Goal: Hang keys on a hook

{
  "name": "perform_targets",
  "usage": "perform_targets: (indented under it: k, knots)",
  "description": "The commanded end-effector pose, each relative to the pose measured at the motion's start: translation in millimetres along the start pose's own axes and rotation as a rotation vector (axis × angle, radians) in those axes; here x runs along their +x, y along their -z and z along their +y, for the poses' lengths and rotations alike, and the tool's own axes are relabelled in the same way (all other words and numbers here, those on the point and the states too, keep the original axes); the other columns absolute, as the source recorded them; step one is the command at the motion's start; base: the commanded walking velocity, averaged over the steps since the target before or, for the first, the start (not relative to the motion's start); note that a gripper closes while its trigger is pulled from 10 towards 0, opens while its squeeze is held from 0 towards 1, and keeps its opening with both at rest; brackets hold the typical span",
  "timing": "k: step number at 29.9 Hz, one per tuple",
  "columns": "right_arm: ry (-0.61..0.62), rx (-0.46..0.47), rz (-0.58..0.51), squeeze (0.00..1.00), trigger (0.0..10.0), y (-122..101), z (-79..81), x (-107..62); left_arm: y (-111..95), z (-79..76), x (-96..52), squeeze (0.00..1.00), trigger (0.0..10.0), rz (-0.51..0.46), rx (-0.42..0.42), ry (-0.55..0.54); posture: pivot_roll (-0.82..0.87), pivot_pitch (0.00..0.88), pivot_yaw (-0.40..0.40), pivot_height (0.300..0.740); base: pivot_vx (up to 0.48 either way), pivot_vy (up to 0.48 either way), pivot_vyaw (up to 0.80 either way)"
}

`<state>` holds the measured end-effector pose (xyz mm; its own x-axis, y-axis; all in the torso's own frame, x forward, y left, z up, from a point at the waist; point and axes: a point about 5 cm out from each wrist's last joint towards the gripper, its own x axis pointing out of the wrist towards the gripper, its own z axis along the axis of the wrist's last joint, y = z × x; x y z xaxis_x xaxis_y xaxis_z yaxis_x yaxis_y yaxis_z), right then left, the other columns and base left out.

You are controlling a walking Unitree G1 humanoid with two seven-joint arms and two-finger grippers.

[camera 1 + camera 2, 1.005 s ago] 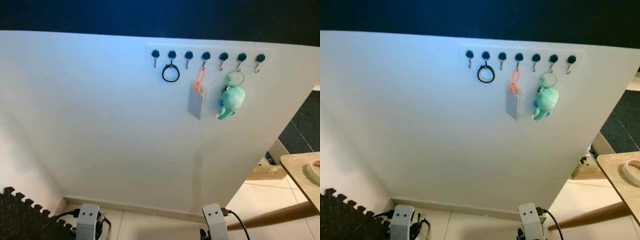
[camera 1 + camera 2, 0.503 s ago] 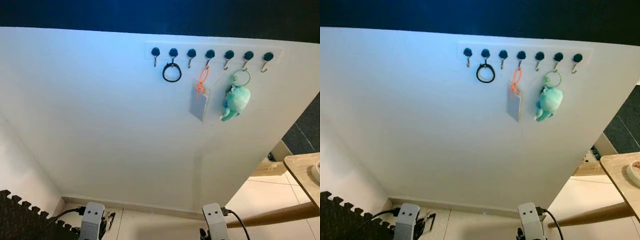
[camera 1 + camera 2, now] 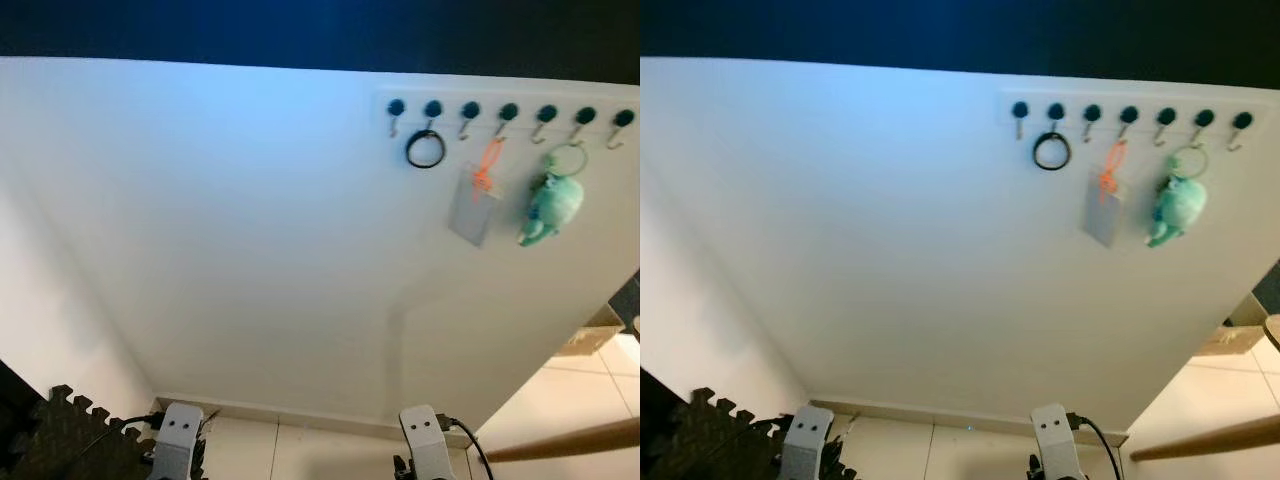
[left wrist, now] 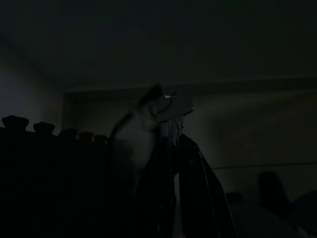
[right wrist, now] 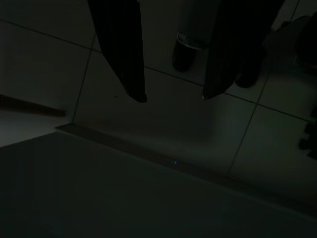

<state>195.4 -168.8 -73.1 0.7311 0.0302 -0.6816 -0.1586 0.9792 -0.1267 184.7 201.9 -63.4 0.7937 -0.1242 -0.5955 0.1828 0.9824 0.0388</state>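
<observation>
While dim, left tool [image 4: 173, 163] perhaps grips keys [image 4: 171, 106] | right tool [image 5: 171, 96] parted, empty | no legible writing.

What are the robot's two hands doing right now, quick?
Left gripper: too dark to tell, something pale sits between its fingers.
Right gripper: open, holding nothing, above the floor tiles.

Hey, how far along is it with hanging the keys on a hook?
Nothing looks done: the hook rail carries a black ring, an orange-strapped card and a teal plush, no keys visible. Right end effector hangs open, empty; left wrist view too dark to show keys. Left: raise keys to a free hook.
</observation>
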Motion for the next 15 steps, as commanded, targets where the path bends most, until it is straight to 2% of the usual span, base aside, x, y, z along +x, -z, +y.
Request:
perform_targets:
  k: [1, 7, 15]
  knots:
    - [0.014, 0.008, 0.014, 0.00, 10.0, 4.4, -3.5, -1.6, 0.6, -1.0, -0.7, 0.00, 10.0, -0.002, 0.018, 0.017, 0.06, 0.019, 0.004, 0.740, 0.000, -0.454, 0.00]
    - [0.014, 0.008, 0.015, 0.00, 10.0, 4.6, -3.9, -1.7, 0.4, -2.3, -0.3, 0.00, 10.0, -0.004, 0.017, 0.027, 0.06, 0.016, 0.002, 0.740, 0.000, -0.480, 0.00]
    - [0.013, 0.005, 0.011, 0.00, 10.0, 3.5, -4.2, -1.4, 1.5, -1.6, -0.5, 0.00, 10.0, 0.001, 0.004, 0.011, 0.06, 0.011, 0.000, 0.740, 0.000, 0.000, 0.00]
